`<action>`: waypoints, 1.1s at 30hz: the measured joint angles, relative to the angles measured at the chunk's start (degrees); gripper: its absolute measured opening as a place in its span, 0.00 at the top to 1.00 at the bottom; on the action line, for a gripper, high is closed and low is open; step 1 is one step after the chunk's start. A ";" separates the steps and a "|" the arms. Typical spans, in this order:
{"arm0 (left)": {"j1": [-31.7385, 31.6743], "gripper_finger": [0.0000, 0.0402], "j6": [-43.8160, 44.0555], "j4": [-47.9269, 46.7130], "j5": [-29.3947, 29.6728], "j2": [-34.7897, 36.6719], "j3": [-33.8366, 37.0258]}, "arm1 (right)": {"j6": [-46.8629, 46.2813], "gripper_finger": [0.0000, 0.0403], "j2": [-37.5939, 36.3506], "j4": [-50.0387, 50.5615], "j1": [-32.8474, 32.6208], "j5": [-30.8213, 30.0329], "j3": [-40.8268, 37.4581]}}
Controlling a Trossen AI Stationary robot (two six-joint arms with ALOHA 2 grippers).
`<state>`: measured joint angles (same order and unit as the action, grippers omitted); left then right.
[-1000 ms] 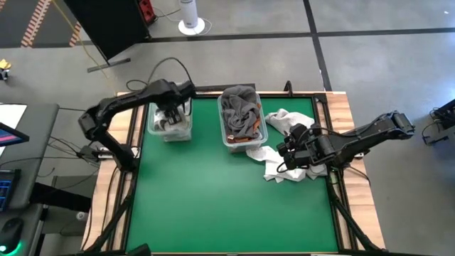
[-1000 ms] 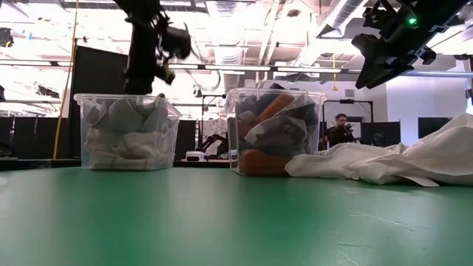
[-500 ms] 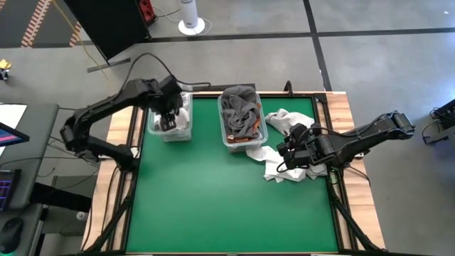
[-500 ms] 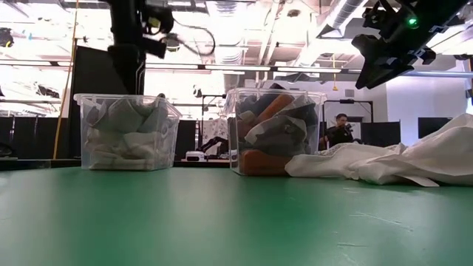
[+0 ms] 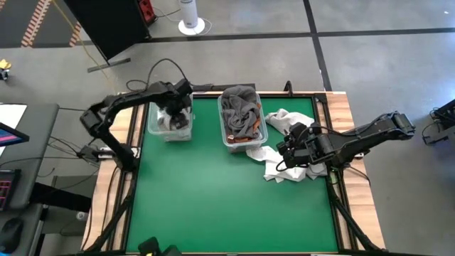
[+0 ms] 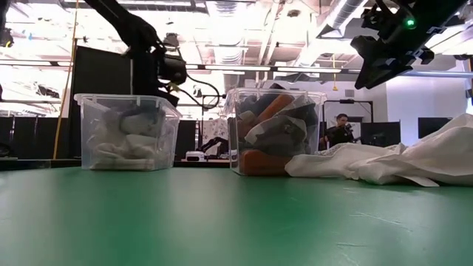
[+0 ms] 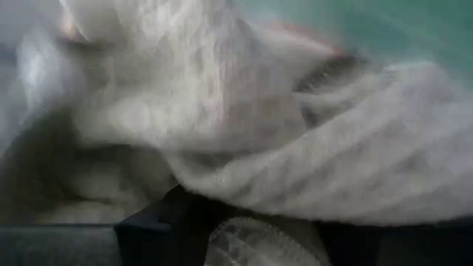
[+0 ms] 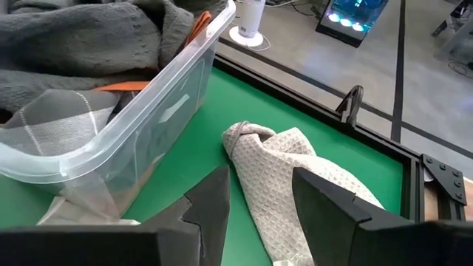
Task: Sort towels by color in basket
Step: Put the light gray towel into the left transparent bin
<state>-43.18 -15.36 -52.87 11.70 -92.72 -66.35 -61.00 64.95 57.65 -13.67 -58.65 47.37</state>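
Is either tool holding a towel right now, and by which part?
The right tool is open above the white towels, holding nothing. The left tool is down in the left bin; any hold cannot be told.

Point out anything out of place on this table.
A heap of white towels lies loose on the green mat, outside both bins, beneath the right gripper. The left gripper is down in the left bin.

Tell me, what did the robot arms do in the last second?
The left gripper went down into the left clear bin, pressing among the pale towels, which now sit lower. The pictures do not show if it grabbed or dropped one. The right gripper stayed open above the white towel pile. The middle bin of grey and rust-orange towels did not change.
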 joint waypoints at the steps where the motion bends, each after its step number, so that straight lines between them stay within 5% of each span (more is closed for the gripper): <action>1: -0.16 0.49 0.71 -0.04 0.24 -1.30 -0.13 | 0.01 0.56 -0.02 -0.01 0.00 0.00 0.00; 9: 0.48 0.49 4.26 -0.75 0.40 -5.08 -0.27 | -0.45 0.56 0.00 -0.09 -1.46 0.04 0.00; 22: 0.79 0.49 6.02 -3.36 1.54 14.21 0.33 | -0.89 0.56 0.00 -1.21 -2.01 0.15 0.00; 33: 1.01 0.49 -18.47 2.49 4.86 15.16 0.23 | 1.17 0.56 0.00 -1.65 -0.34 0.11 0.00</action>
<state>-42.17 -33.83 -50.37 16.55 -77.56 -66.13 -59.83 64.95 56.01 -14.01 -58.54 47.37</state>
